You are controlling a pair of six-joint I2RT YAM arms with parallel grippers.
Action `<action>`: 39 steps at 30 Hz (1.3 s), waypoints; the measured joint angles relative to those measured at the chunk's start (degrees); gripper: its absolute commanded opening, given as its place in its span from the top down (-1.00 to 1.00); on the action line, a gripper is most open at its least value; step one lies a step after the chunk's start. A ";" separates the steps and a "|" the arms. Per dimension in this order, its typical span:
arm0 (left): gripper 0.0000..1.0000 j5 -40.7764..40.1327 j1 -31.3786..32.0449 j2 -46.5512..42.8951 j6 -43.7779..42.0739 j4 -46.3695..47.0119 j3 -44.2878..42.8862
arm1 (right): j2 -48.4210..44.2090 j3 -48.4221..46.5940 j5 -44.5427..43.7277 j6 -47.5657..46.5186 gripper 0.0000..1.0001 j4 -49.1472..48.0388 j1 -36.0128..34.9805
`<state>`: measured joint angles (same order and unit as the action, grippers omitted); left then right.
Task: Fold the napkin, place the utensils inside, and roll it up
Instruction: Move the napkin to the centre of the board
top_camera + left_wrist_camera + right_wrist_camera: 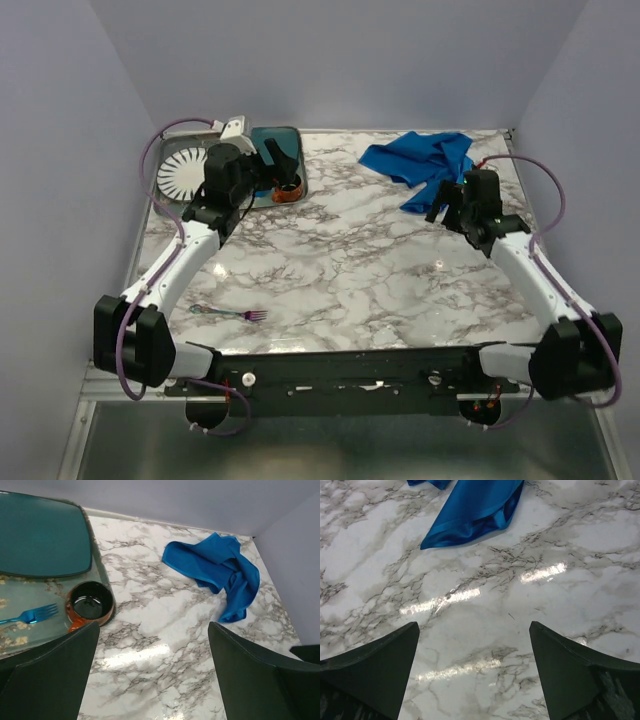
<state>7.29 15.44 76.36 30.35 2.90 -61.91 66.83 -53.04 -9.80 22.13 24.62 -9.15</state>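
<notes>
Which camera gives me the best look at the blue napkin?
Left wrist: the napkin lies whole, crumpled and large in frame. Top external shows it too, but smaller. Right wrist catches only one end.

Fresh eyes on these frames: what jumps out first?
The bright blue napkin lies crumpled at the far right of the marble table, just ahead of the open right gripper. A slim fork lies alone near the front left edge. The open left gripper hovers by a teal plate and a small cup at the far left.
</notes>
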 measured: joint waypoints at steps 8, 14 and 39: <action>-0.97 -1.36 10.69 5.20 -0.04 0.92 -0.04 | 27.56 -15.87 2.95 8.46 -1.00 -3.61 0.00; -0.97 -1.55 16.24 7.13 0.55 0.79 0.17 | 40.35 -21.22 5.29 16.00 -0.86 -8.63 0.00; -0.98 -4.11 19.93 34.21 6.93 -9.51 -20.00 | 4.55 5.86 17.86 3.67 0.99 -0.39 -3.30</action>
<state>3.18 35.38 110.56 37.28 -6.61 -81.91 71.37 -47.18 8.05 25.80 24.23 -12.45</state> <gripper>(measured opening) 0.987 0.016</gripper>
